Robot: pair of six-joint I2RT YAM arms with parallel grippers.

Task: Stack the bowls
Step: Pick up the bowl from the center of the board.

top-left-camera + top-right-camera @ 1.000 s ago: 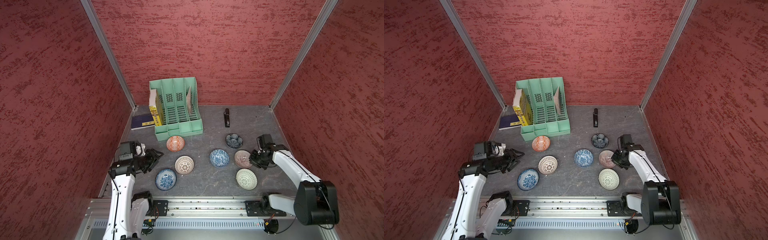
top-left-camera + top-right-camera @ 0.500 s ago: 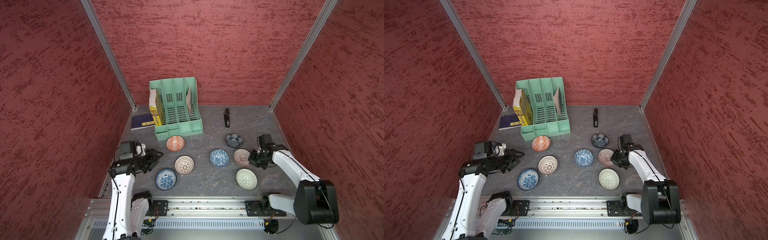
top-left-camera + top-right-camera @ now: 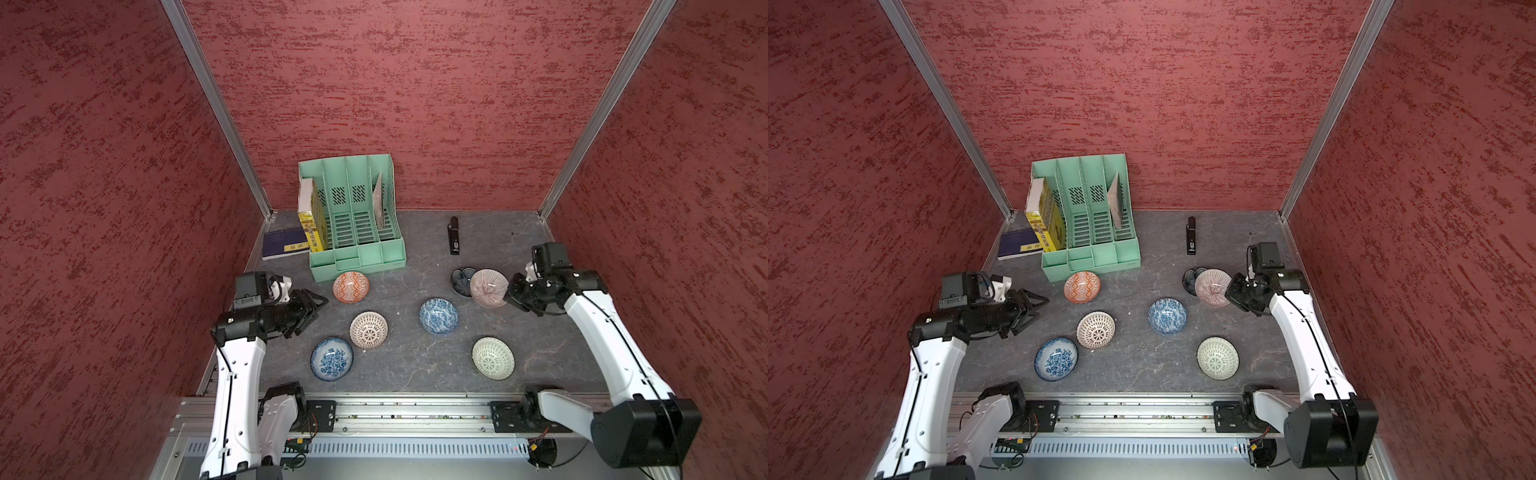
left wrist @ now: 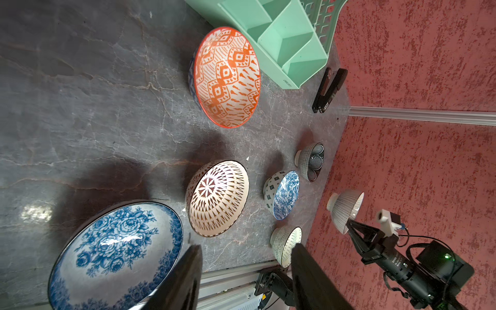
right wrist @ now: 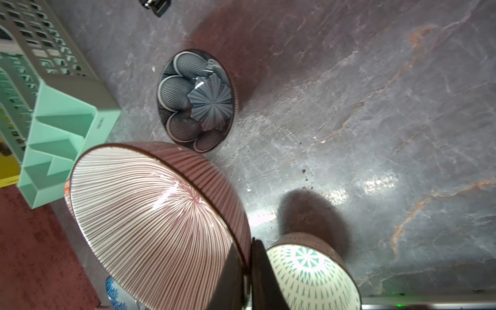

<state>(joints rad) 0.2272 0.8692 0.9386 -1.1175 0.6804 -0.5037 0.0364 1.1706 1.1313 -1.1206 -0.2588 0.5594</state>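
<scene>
Right fingers point(image 3: 509, 291) were clamped shut on rim of pink-brown striped ceramic bowl point(image 3: 488, 287). Bowl hung tilted, clear of dark grey marbled surface point(image 3: 415, 374), just beside dark blue-grey petal-shaped bowl point(image 3: 460, 279), overlapping it in both top views. Left fingers point(image 4: 188, 273) stood partly open, empty, near orange geometric bowl point(image 3: 351, 286). Brown lattice bowl point(image 3: 369, 329), green lattice bowl point(image 3: 493, 358), blue-white floral bowl point(image 3: 439, 316) mid-surface and second blue-white floral bowl point(image 3: 332, 358) just beside brown one all sat upright, none nested.

Seven bowls point(image 3: 439, 316), one organizer point(image 3: 357, 258), one stapler point(image 3: 454, 235)
</scene>
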